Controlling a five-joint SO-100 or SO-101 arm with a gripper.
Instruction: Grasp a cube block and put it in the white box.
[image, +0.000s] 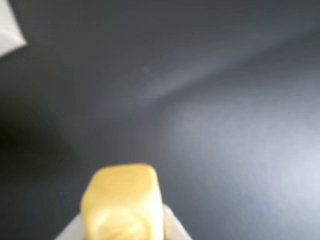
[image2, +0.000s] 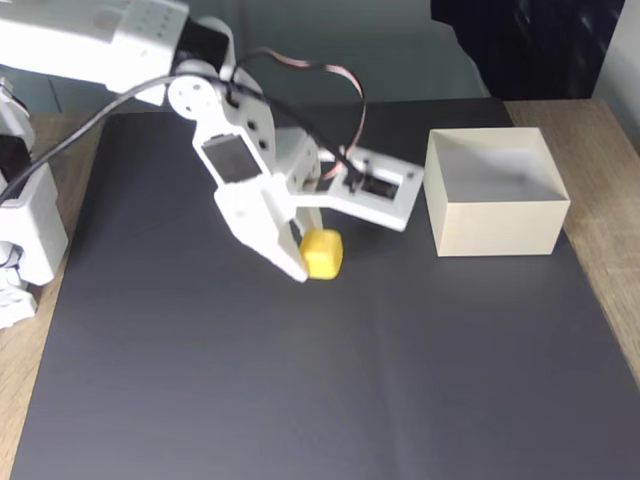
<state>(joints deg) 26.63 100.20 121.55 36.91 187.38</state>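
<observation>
White arm bent low over black mat (image2: 300, 380), jaws pinching cube block (image2: 323, 254), white box (image2: 497, 228) well apart

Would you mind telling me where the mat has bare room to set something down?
In the fixed view, the mat is bare along its whole near half, below the cube, and left of the arm. It is crowded between the gripper and the white box.

Looks like a hobby or lab bench: wooden tabletop (image2: 600, 130) under a black mat (image2: 300, 380), small white robot arm (image2: 240, 170) with exposed servo wires (image2: 310, 70) (dark curtain-like backdrop (image2: 520, 40) behind).
</observation>
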